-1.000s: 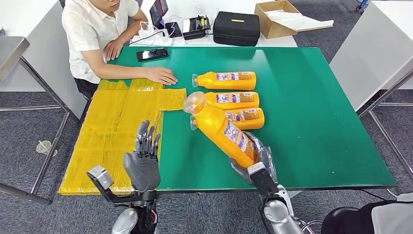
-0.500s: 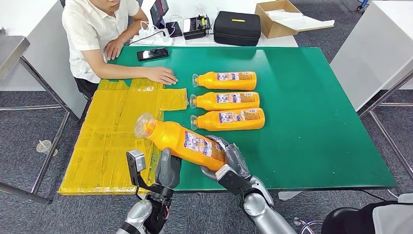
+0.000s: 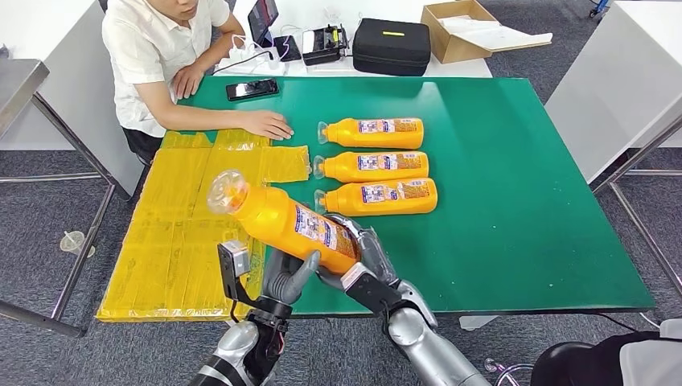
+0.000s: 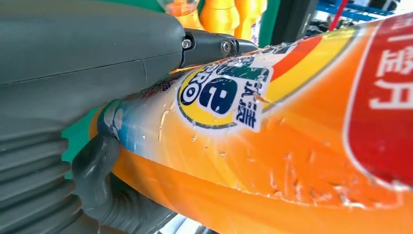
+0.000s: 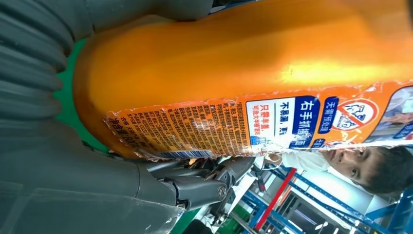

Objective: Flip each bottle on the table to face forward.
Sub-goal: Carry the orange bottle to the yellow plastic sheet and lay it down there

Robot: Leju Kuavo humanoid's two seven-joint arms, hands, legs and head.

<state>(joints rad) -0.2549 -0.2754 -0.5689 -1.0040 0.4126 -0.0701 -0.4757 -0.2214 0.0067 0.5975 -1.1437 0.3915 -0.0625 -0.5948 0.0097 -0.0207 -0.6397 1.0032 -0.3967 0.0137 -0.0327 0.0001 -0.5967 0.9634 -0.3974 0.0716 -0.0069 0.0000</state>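
the right hand [image 3: 366, 253] and left hand [image 3: 283, 277] both clasp a tilted orange plastic bottle [image 3: 277, 219] above the green table's [image 3: 515, 209] near edge, hiding most fingers. three more orange bottles [image 3: 376, 166] lie beyond, beside yellow sheets [image 3: 181, 217] and a person's hand [image 3: 268, 125].

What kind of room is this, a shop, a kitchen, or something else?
Probably a lab or test workshop, not a shop. A person sits at a green table with identical orange bottles laid in a row, and electronics, a black case and a cardboard box lie behind.
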